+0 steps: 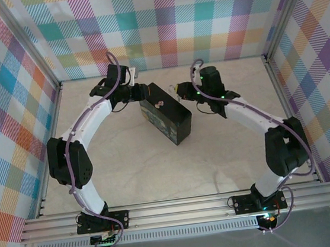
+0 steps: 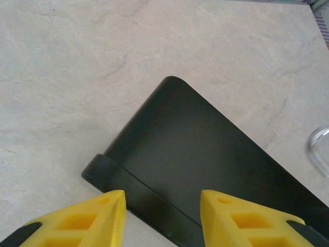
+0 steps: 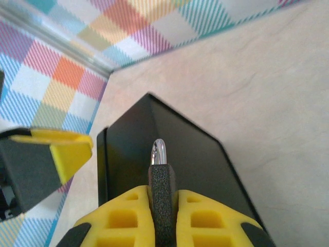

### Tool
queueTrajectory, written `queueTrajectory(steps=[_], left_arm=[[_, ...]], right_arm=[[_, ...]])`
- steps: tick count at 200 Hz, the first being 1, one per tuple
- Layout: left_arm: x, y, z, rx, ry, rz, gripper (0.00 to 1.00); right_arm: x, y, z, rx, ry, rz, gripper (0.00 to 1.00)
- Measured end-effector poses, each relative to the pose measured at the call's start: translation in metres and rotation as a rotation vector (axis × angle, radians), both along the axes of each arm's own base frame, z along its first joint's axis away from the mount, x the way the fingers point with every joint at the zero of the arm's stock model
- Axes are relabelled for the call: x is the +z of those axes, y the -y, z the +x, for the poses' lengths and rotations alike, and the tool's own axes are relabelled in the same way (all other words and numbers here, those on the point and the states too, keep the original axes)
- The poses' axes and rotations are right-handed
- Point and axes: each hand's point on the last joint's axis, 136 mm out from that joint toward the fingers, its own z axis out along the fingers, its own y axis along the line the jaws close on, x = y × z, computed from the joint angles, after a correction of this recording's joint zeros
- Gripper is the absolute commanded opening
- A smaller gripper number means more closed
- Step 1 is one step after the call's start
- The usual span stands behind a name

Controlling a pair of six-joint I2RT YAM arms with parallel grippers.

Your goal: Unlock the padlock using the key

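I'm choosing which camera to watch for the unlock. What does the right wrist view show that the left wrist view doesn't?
Right wrist view: the right gripper shut on the padlock, whose shiny shackle sticks out past the fingertips. It also has one yellow finger of the other arm off to the left, and the plaid wall.

Left wrist view: the left gripper, fingers apart, over the rounded end of the black box. A shiny curved loop sits at the right edge, too cropped to identify.

Both: the black box and the pale table.
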Motion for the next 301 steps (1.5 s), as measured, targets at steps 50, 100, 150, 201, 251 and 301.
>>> queueTrajectory(steps=[50,100,150,201,251,301], left_arm=[[0.012,-0.013,-0.014,0.018,0.022,0.042,0.49],[0.013,-0.031,-0.027,0.066,0.027,0.097,0.54],[0.000,-0.044,-0.035,0.129,-0.005,0.128,0.58],[0.007,-0.051,-0.038,0.171,0.000,0.127,0.91],[0.007,-0.063,-0.039,0.211,0.000,0.151,1.00],[0.008,-0.092,-0.047,0.333,0.026,0.174,1.00]], right_arm=[[-0.019,0.096,0.007,-0.243,-0.043,-0.039,0.10],[-0.154,0.177,-0.042,-0.425,-0.356,-0.165,0.16],[-0.188,0.190,-0.060,-0.440,-0.432,-0.218,0.55],[-0.140,0.165,-0.053,-0.268,-0.308,-0.265,0.99],[-0.033,0.058,-0.066,0.141,0.021,-0.223,1.00],[-0.017,-0.007,-0.089,0.379,0.124,-0.292,1.00]])
